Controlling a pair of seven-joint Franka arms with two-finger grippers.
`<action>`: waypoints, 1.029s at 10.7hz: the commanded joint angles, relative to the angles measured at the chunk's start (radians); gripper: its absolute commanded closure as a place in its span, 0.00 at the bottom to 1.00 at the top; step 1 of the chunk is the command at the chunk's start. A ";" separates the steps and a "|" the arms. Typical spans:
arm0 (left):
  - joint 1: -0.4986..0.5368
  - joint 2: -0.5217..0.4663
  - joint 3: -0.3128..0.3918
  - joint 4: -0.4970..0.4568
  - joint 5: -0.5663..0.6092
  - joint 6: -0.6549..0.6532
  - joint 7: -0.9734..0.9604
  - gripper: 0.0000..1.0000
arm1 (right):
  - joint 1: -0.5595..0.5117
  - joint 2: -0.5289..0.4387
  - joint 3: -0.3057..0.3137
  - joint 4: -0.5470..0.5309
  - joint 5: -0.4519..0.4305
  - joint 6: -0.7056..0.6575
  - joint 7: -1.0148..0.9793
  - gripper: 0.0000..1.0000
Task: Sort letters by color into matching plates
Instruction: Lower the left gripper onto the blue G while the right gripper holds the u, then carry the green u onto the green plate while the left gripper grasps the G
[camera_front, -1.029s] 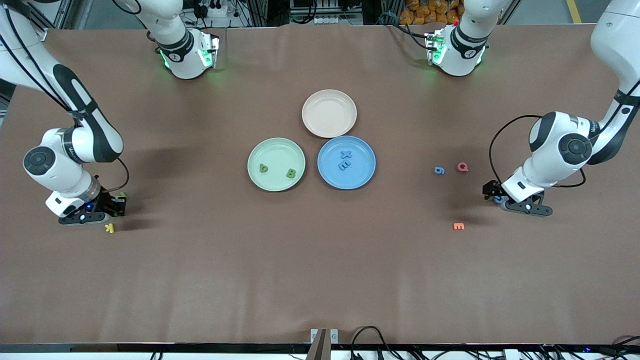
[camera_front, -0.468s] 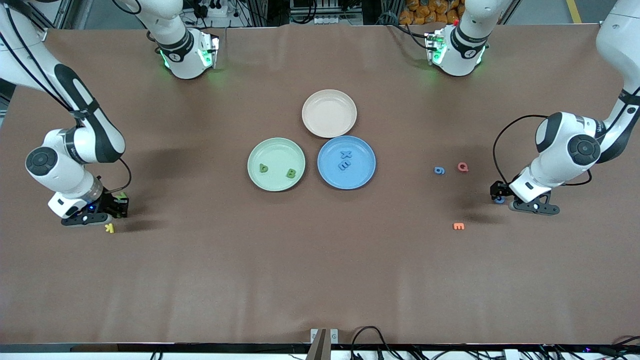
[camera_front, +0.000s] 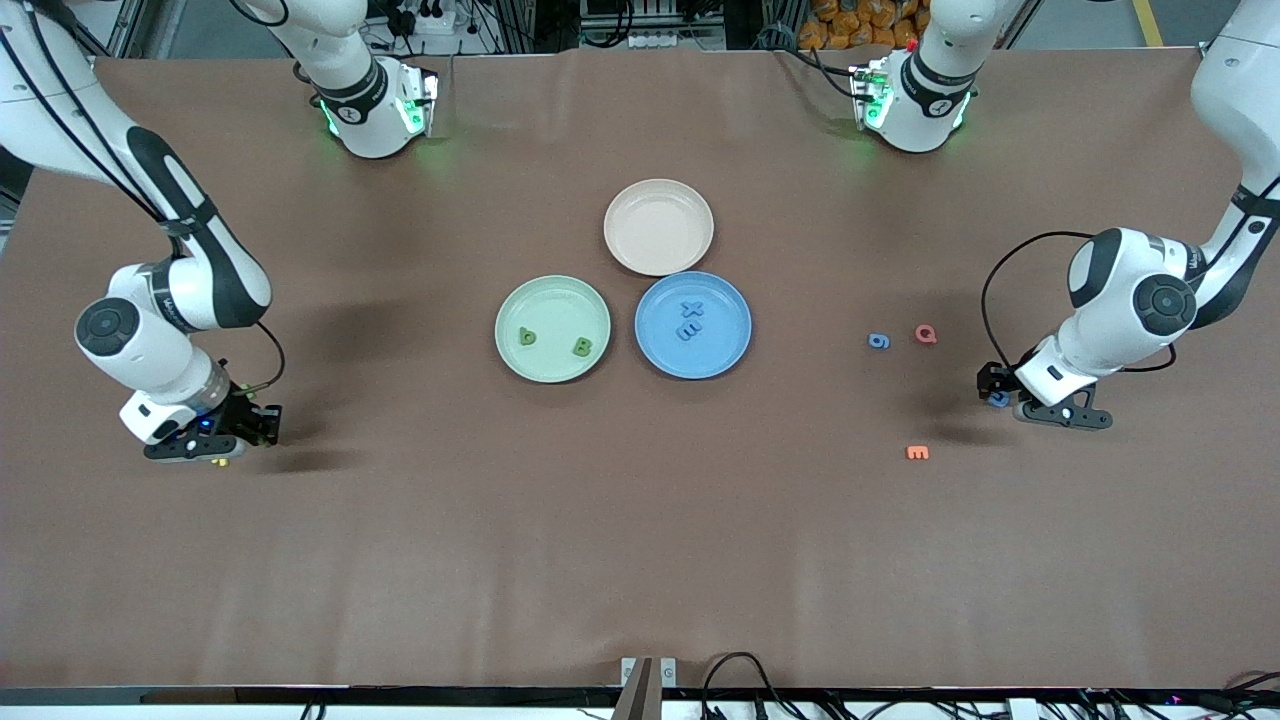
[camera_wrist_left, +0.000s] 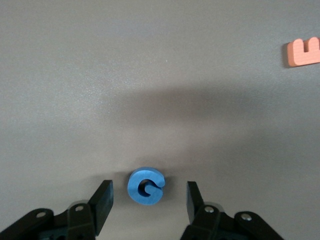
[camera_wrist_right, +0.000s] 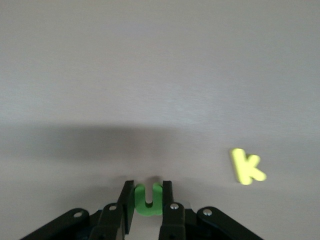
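The pale green plate (camera_front: 552, 292) holds two green letters (camera_front: 527, 337) (camera_front: 582, 347). Beside it, the blue plate (camera_front: 722, 350) holds two blue letters (camera_front: 691, 310) (camera_front: 689, 331). My right gripper (camera_wrist_right: 148, 192) is shut on a green U letter (camera_wrist_right: 148, 200), low at the right arm's end of the table (camera_front: 262, 425). At the left arm's end, my left gripper (camera_wrist_left: 148, 196) is open. Its fingers (camera_wrist_left: 103, 197) stand on either side of a blue G letter (camera_wrist_left: 145, 187) on the table without touching it. Another blue letter (camera_front: 879, 341) lies between that one and the blue plate.
An empty beige plate (camera_front: 658, 226) touches the blue plate on its robot side. A red letter (camera_front: 925, 334) and an orange E (camera_front: 917, 453) lie near the left gripper. A yellow K (camera_wrist_right: 246, 166) lies by the right gripper.
The right gripper has carried the green U a little toward the plates and now hides most of the yellow K from the front view. The left gripper's jaws have narrowed around the blue G.
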 joint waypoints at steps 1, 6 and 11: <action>0.011 0.011 0.007 0.007 0.032 0.009 0.040 0.37 | 0.087 -0.076 0.001 -0.010 0.153 -0.091 0.021 1.00; 0.009 0.018 0.016 0.008 0.032 0.009 0.040 0.37 | 0.237 -0.183 -0.010 -0.012 0.411 -0.272 0.041 1.00; 0.009 0.027 0.016 0.010 0.032 0.009 0.040 0.40 | 0.407 -0.228 -0.039 -0.036 0.517 -0.318 0.174 1.00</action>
